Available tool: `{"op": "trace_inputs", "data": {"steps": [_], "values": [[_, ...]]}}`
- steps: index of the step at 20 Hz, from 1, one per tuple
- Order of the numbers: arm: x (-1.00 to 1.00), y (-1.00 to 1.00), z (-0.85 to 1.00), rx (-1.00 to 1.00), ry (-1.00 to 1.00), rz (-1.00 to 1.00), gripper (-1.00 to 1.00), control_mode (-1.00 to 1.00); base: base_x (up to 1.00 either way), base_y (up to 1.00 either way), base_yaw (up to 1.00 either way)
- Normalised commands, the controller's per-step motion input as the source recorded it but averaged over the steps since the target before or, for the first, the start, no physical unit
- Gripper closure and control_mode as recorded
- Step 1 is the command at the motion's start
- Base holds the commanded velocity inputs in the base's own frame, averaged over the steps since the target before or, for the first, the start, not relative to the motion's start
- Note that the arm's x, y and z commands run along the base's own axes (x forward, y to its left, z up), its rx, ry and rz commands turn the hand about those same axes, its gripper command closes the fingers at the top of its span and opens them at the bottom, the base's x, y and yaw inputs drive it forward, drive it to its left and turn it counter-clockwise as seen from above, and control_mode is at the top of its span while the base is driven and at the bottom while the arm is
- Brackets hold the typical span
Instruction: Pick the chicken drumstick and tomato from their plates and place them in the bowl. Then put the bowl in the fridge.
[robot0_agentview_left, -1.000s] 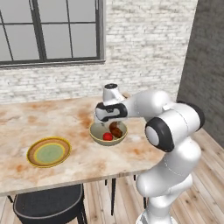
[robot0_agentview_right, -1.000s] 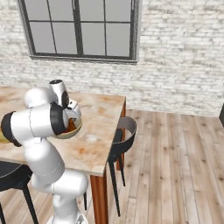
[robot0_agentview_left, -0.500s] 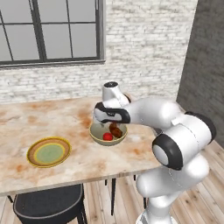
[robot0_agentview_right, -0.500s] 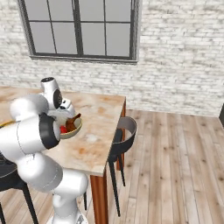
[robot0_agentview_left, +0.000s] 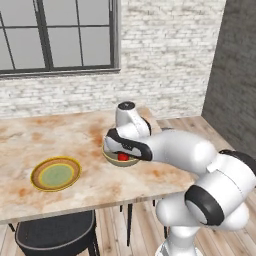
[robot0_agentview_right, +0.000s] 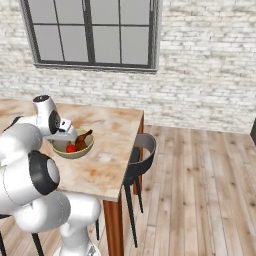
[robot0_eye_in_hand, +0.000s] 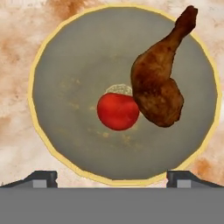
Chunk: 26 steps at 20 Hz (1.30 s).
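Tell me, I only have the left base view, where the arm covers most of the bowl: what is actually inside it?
Observer: In the hand view the bowl holds the tomato and the chicken drumstick, touching each other.
Operator: Is the gripper holding either one?
Observer: No. The gripper is open, its fingers wide apart at the near rim, with nothing between them.
Operator: How does the drumstick lie?
Observer: In the right base view its thin end leans on the bowl's rim, on the side toward the table's end.
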Motion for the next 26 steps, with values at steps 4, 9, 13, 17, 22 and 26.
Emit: {"op": "trace_inputs", "data": {"steps": [4,9,13,17,22,26], "values": [[-0.19,0.22,0.0,0.02,0.01,0.33,-1.0,-1.0,0.0,0.0,0.0],[-0.13,0.34,0.0,-0.01,0.11,0.46,-1.0,-1.0,0.0,0.0,0.0],[-0.18,0.45,0.04,-0.13,0.06,0.41,-1.0,-1.0,0.0,0.0,0.0],[-0.09,0.26,-0.01,-0.22,0.01,0.21,-1.0,-1.0,0.0,0.0,0.0],[0.01,0.08,-0.06,-0.17,-0.07,0.02,-1.0,-1.0,0.0,0.0,0.0],[0.1,0.0,-0.05,0.0,-0.07,0.0,-1.0,-1.0,0.0,0.0,0.0]]}}
